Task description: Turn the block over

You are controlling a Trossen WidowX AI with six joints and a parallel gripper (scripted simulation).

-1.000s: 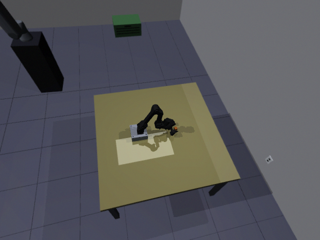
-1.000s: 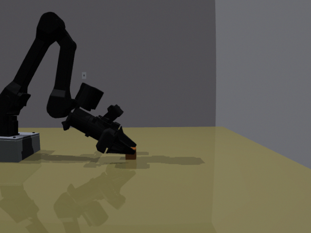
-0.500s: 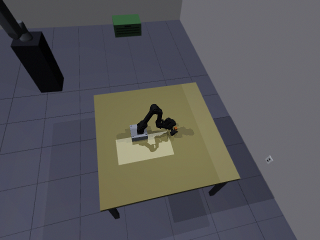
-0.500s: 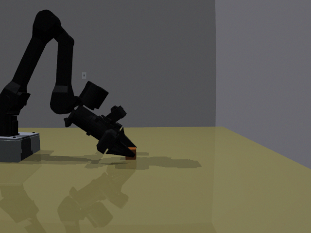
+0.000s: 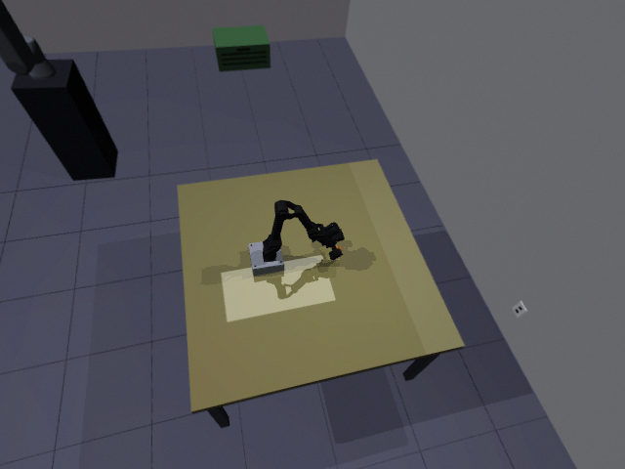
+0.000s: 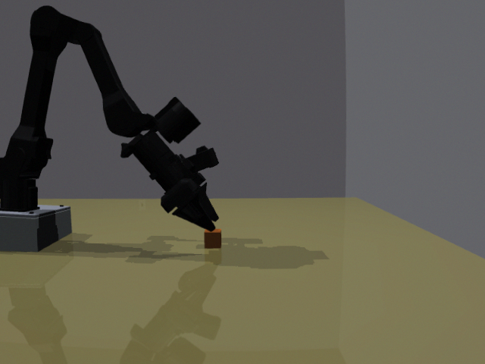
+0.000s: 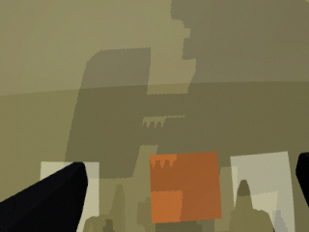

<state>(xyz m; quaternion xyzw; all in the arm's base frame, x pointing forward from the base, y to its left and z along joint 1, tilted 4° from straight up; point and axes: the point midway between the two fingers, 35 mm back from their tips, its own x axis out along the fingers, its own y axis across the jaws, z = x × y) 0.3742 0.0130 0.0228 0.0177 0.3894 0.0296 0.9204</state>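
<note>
An orange block rests flat on the yellow table. Its faces that show look plain orange apart from light and shadow; no marked side can be made out, and its underside is hidden. My gripper is wide open and empty, tilted down and forward. In the exterior view its fingertips are just above the block's top. In the wrist view the block sits between the two widely spread fingers, about centred, with gaps on both sides.
The arm's grey base stands behind the gripper on the table. Arm shadows and a bright patch of light lie across the table top. A green cabinet and a black pedestal stand on the floor away from the table.
</note>
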